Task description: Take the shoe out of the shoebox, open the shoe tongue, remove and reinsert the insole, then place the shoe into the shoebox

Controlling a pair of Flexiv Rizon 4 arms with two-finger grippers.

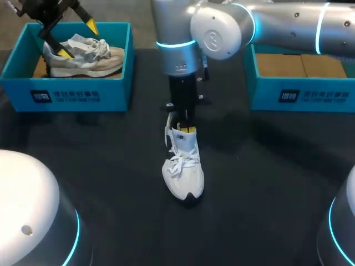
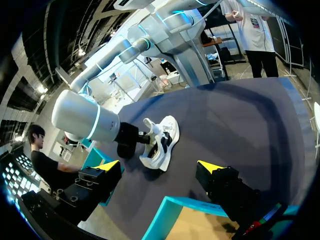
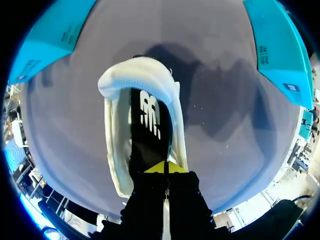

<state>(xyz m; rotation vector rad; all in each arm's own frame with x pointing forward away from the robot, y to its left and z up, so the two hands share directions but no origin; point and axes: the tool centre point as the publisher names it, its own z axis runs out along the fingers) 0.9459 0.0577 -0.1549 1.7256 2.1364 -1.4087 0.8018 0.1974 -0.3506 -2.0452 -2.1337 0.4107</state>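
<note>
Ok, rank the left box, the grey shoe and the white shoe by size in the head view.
1. Left box.
2. Grey shoe and white shoe: about alike, seen from different angles, so unranked.

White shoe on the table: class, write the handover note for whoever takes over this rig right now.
Left gripper: open, holding nothing, above the grey shoe in the left shoebox.
Right gripper: shut at the tongue side of the white shoe's opening; actual grip unclear.
White shoe: mid table, out of its box; right shoebox holds no shoe.
Done: shoe out, tongue apparently pulled open.
Left: insole out and back in, then shoe into the shoebox.
</note>
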